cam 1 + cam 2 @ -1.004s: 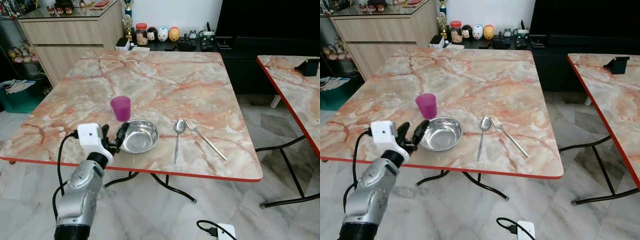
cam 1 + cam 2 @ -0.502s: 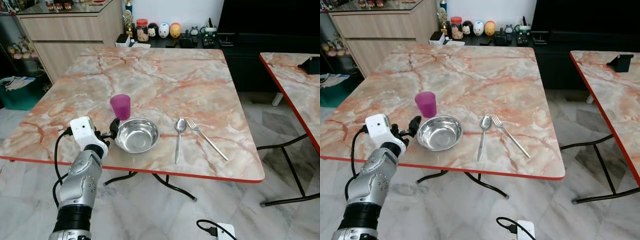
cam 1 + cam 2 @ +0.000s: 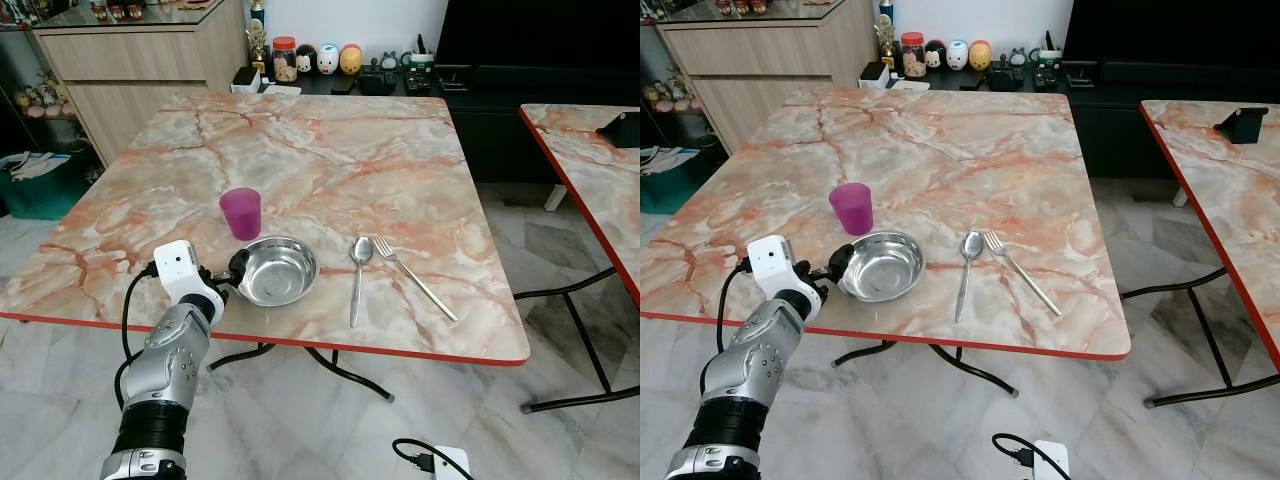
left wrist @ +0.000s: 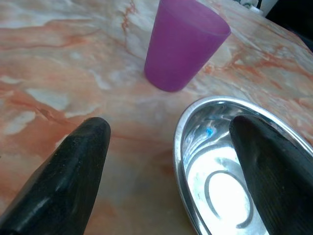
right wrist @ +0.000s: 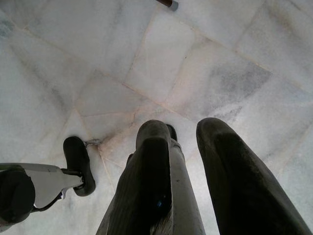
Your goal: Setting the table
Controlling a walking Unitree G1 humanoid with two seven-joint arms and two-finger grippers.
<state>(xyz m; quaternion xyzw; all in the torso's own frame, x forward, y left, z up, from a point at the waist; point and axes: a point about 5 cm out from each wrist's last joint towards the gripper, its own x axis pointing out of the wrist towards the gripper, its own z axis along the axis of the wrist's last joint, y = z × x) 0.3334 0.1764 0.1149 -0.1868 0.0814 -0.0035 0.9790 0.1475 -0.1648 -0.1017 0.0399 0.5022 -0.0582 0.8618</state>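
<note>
Since half a second ago the left gripper (image 4: 166, 147) has edged right, its jaws apart astride the near-left rim of the steel bowl (image 3: 277, 271), just near the purple cup (image 3: 241, 213). Closing on that rim looks next. The right gripper (image 5: 190, 152), slightly apart, hangs idle.

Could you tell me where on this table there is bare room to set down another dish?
The table is bare across its far half, beyond the purple cup, and right of the fork. It is crowded near the front edge: cup, steel bowl, spoon, fork, with the left gripper straddling the bowl's rim.
</note>
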